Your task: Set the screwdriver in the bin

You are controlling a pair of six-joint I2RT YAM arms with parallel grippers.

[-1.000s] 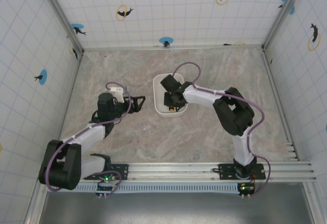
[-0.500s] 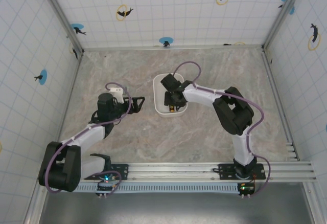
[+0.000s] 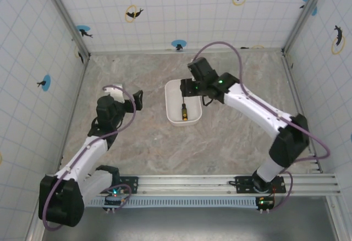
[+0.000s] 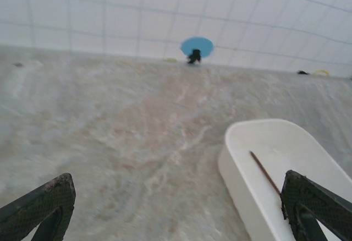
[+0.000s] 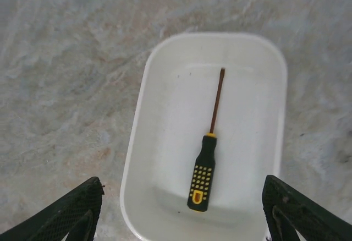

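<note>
While the left arm's black two-finger gripper [image 3: 137,99] hangs over the left part of the beige marbled tabletop [image 3: 220,147], its fingers are spread wide and nothing sits between them. Its wrist camera shows the same gap [image 4: 176,181], with bare table in it and a round blue sticker [image 4: 197,47] on the white tiled far wall.

Just right of that gripper, and not touching it, the white rounded-rectangular plastic bin [image 3: 168,100] stands on the table near the middle. From the left wrist its near wall [image 4: 236,169] rises pale and smooth.

Inside the tub lies the slim screwdriver with a black-and-yellow handle [image 3: 184,111], flat on the bottom and roughly along the bin's length. Its handle is toward the near end and its thin dark shaft points to the far end. A stretch of that shaft [image 4: 264,172] shows from the left wrist.

Further right, the right arm's black gripper [image 3: 190,86] hovers over the bin's far end. Its wrist camera looks straight down on the rim [image 5: 135,142] and the screwdriver [image 5: 208,144]. Its fingers are parted wide [image 5: 181,187], clear of the tool and holding nothing.
</note>
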